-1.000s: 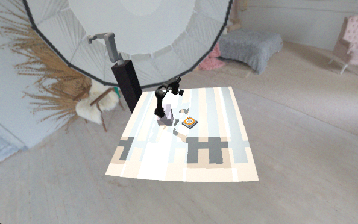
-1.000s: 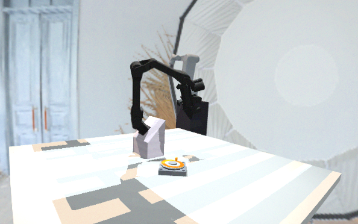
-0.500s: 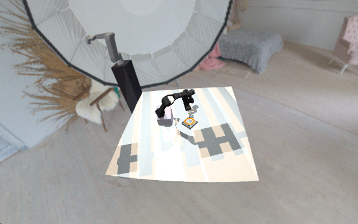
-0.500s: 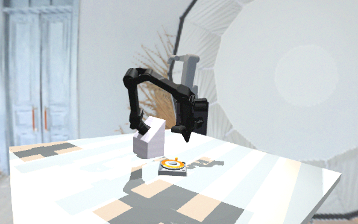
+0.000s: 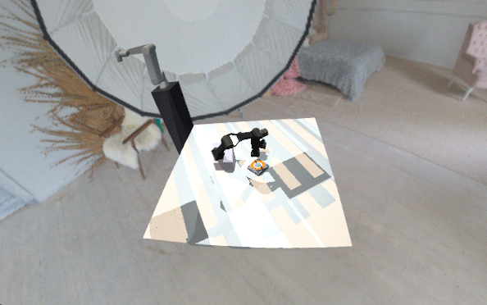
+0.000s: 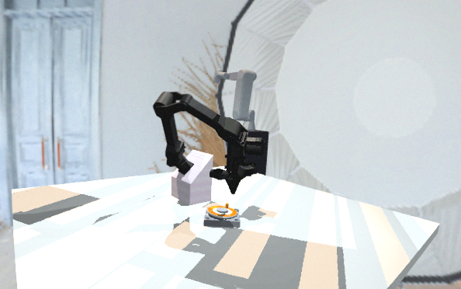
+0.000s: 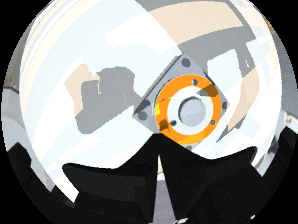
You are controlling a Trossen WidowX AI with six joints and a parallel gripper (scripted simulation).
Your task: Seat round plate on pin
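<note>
While the gripper (image 6: 233,190) hangs pressed together and empty, the orange plate (image 7: 188,108) sits below and just ahead; likely light, rigid, slippery; nudge its tab, not pinch.

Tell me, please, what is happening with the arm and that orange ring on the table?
A single black robot arm is holding its hand above a round orange plate that sits on a post on a small grey base. The hand's fingers are shut with nothing between them, and they are not touching the plate. In the wrist view the plate lies just ahead of the fingertips. Whether the pin is under the tab's hole is too small to tell.
</note>
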